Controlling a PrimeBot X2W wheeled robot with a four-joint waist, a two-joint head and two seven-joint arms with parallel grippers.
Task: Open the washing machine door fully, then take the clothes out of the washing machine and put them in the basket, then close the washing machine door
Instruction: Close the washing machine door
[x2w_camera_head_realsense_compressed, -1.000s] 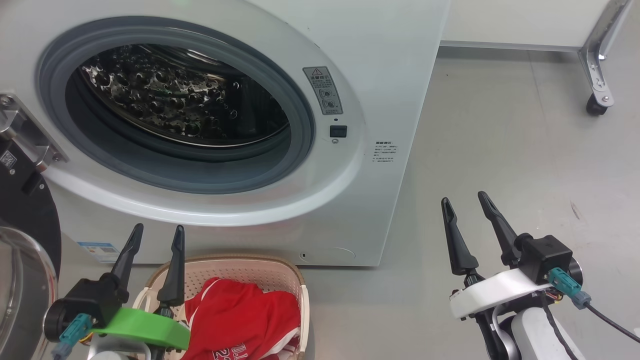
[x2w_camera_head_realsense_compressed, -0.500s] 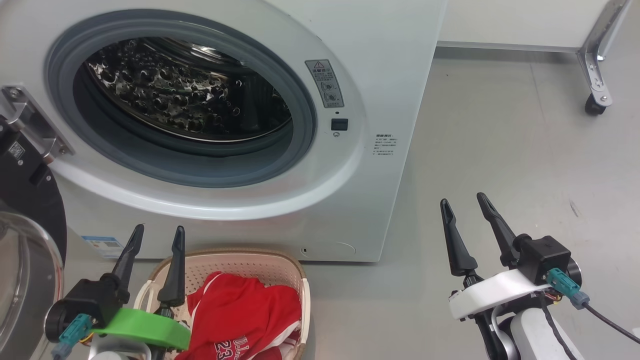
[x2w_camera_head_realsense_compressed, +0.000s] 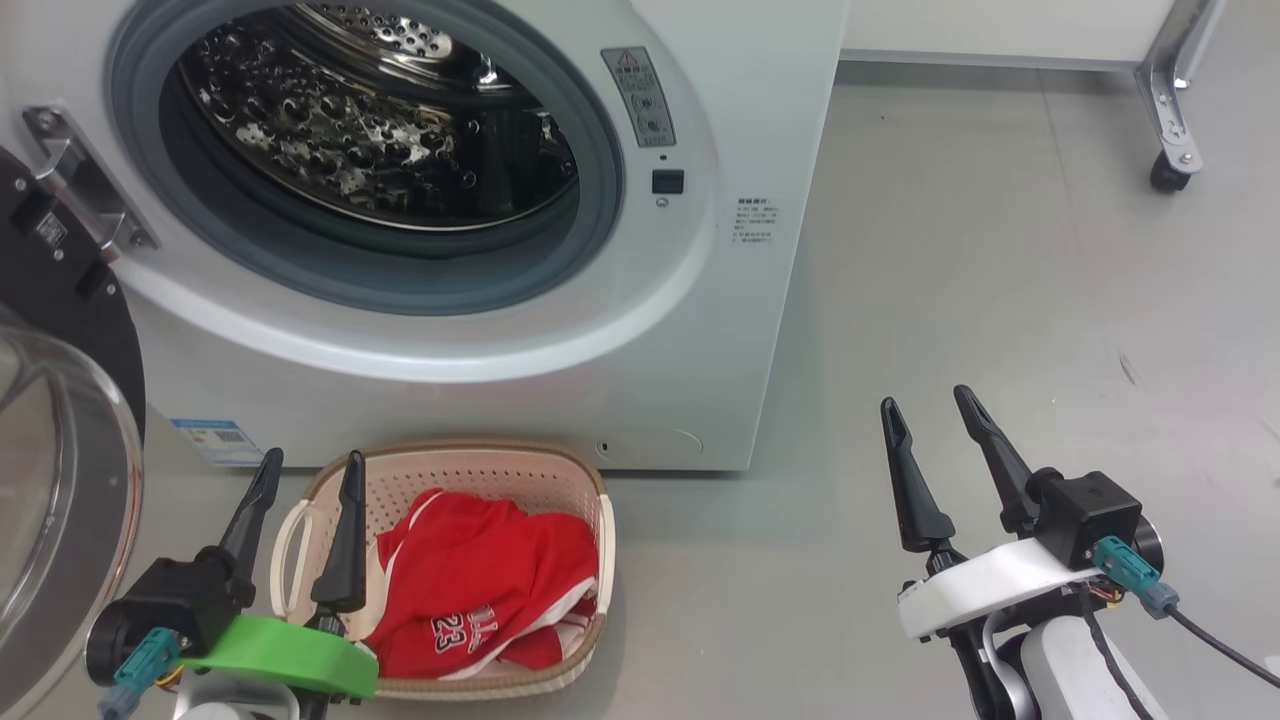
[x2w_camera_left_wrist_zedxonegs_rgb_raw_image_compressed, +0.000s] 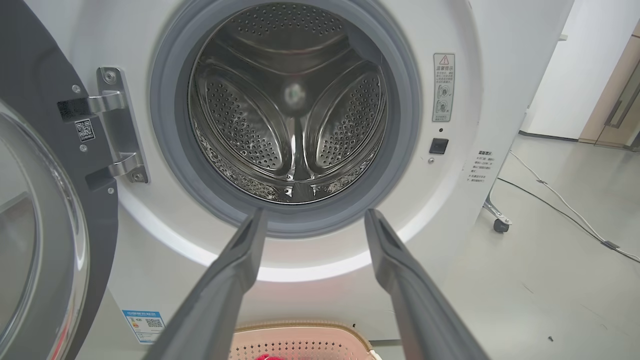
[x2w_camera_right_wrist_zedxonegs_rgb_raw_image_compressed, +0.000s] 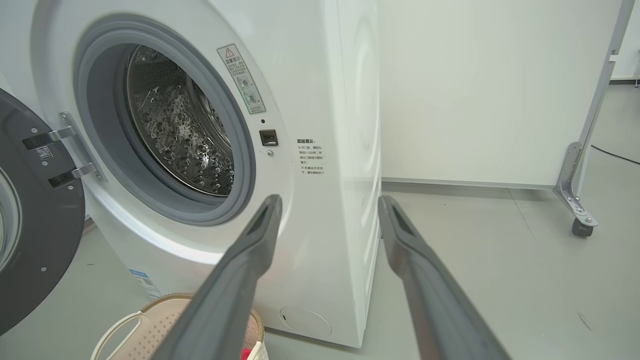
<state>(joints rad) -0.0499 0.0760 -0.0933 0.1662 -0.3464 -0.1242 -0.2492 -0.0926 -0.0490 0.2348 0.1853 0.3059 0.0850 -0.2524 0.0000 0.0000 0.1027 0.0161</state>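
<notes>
Lying bunched, the red clothes (x2w_camera_head_realsense_compressed: 480, 580) sit in the cream basket (x2w_camera_head_realsense_compressed: 470, 465) just right of the open, empty left claw (x2w_camera_head_realsense_compressed: 310, 460), the washing machine (x2w_camera_head_realsense_compressed: 700, 330) ahead, its door (x2w_camera_head_realsense_compressed: 60, 290) swung wide leftward; the right claw (x2w_camera_head_realsense_compressed: 925, 400) gapes empty, well apart.

My right gripper (x2w_camera_right_wrist_zedxonegs_rgb_raw_image_compressed: 330, 200) holds its two fingers (x2w_camera_right_wrist_zedxonegs_rgb_raw_image_compressed: 240, 280) spread wide, with nothing between them. Past them stands the washer (x2w_camera_right_wrist_zedxonegs_rgb_raw_image_compressed: 345, 100), seen at its right front corner. Its door (x2w_camera_right_wrist_zedxonegs_rgb_raw_image_compressed: 40, 240) is swung out at the left on its hinge (x2w_camera_right_wrist_zedxonegs_rgb_raw_image_compressed: 75, 150), and the drum (x2w_camera_right_wrist_zedxonegs_rgb_raw_image_compressed: 175, 135) shows studded steel. Low left sits the basket (x2w_camera_right_wrist_zedxonegs_rgb_raw_image_compressed: 150, 337), with a sliver of red cloth (x2w_camera_right_wrist_zedxonegs_rgb_raw_image_compressed: 246, 354) in it. At the right, a wheeled frame leg (x2w_camera_right_wrist_zedxonegs_rgb_raw_image_compressed: 575, 195) stands on the floor (x2w_camera_right_wrist_zedxonegs_rgb_raw_image_compressed: 500, 260).
</notes>
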